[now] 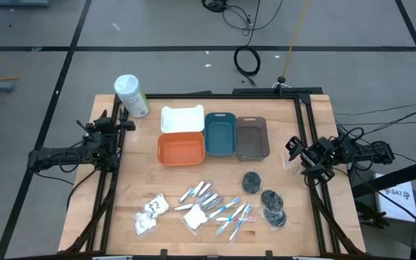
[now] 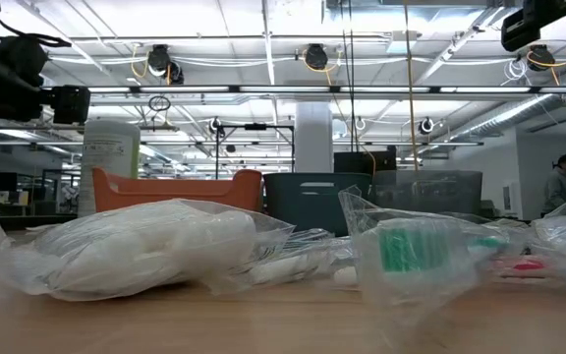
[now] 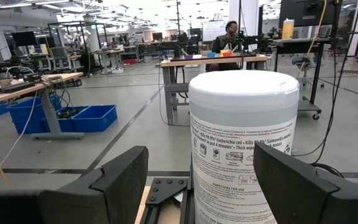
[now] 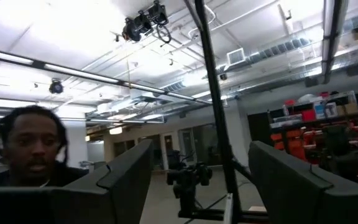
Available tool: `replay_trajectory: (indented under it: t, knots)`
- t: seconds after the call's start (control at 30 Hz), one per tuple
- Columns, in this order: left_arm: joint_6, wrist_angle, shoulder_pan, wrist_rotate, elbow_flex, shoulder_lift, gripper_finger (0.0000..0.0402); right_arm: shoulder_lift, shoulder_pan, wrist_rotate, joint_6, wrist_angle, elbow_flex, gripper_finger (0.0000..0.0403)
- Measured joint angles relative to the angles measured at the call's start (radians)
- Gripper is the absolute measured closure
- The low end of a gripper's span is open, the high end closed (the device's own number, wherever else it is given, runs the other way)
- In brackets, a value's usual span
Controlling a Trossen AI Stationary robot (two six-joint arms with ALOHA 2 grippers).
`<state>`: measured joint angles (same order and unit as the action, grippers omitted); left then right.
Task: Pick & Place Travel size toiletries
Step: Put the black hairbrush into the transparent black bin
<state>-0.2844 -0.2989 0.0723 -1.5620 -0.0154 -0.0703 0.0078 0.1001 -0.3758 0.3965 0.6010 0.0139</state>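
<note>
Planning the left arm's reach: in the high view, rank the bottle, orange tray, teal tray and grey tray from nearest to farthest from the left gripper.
From the left gripper:
1. Bottle, just beyond it.
2. Orange tray, left of the row.
3. Teal tray, middle.
4. Grey tray, right end.

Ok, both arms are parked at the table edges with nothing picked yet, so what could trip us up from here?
The toothbrushes and tubes lie crossed in a tight pile, so one pinch may drag neighbours along. The white packets and the dark round packets sit in loose clear wrap, which could slip or crumple instead of lifting. The left hand is open right beside the large bottle; swinging out could tip it toward the white tray.
</note>
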Motion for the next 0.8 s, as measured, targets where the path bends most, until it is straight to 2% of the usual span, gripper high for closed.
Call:
replay_trajectory:
  t: [0.1,0.27,0.37,0.43,0.5,0.57,0.7,0.8]
  knots:
    - [0.000,0.000,0.000,0.000,0.000,0.000,0.0117,0.000,0.000,0.060,-0.039,-0.043,0.000,0.0151]
    - [0.000,0.001,0.000,0.000,0.000,0.000,0.0117,0.023,0.000,0.078,-0.142,-0.152,0.000,0.0151]
    - [0.000,0.003,0.000,0.000,0.000,0.000,0.0116,0.048,0.000,0.133,-0.166,-0.139,0.000,0.0151]
    - [0.000,0.003,0.000,0.000,0.000,0.000,0.0117,0.072,0.000,0.185,-0.145,-0.070,0.006,0.0151]
    - [0.000,0.003,0.000,0.000,0.000,0.000,0.0117,0.111,0.000,0.234,-0.125,-0.091,0.043,0.0151]
    - [0.000,0.003,0.000,0.000,0.000,0.000,0.0117,0.180,0.014,0.272,-0.118,-0.257,0.093,0.0151]
    - [0.000,0.003,0.000,0.000,0.000,0.000,0.0117,0.394,0.076,0.421,-0.117,-0.554,0.301,0.0151]
    - [0.000,0.003,0.000,0.000,0.000,0.000,0.0117,0.587,0.132,0.432,-0.104,-0.814,0.435,0.0151]
